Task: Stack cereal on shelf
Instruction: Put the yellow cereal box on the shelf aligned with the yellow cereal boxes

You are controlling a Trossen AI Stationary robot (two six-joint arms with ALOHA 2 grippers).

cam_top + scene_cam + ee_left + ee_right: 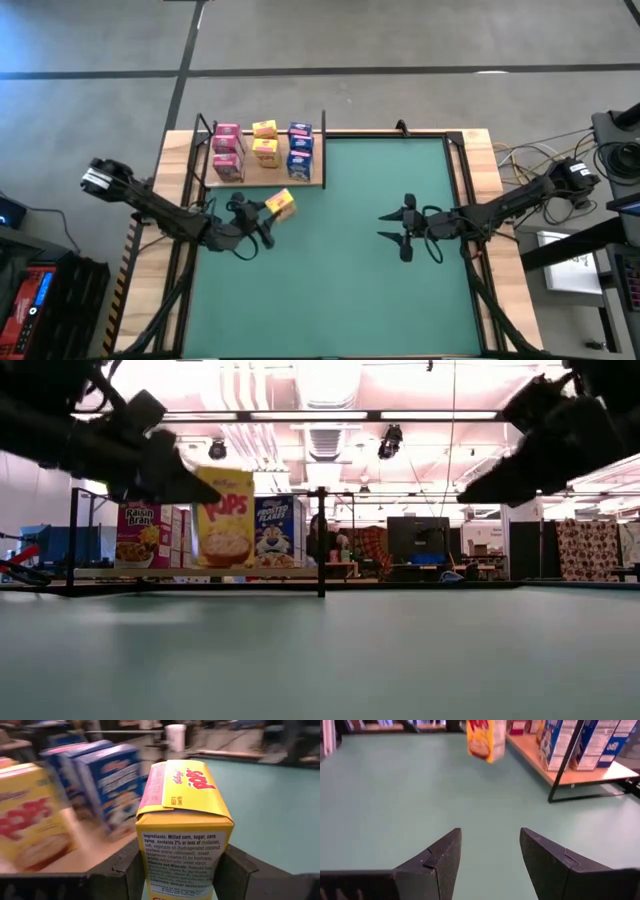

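Observation:
My left gripper (266, 209) is shut on a yellow cereal box (281, 204), just near of the shelf (258, 183), a light-wood board with black posts at the mat's far-left corner. The low view shows that box (225, 517) upright, above the table. Pink (227, 150), yellow (265, 142) and blue (300, 148) cereal boxes stand on the shelf. My right gripper (393, 229) hovers open over the mat right of centre, pointing left. My left gripper pinches the yellow box between its two fingers (125, 870), one on each of two opposite faces, with the ingredients panel (182, 852) facing the wrist. It comes level from the table's left. The box is upright and lifted clear of the mat.
The green mat (330, 290) lies bare between the arms and toward the near edge. A thin black post (568, 757) stands at the shelf's near-right corner. Cables and equipment (590, 160) sit off the table's right side.

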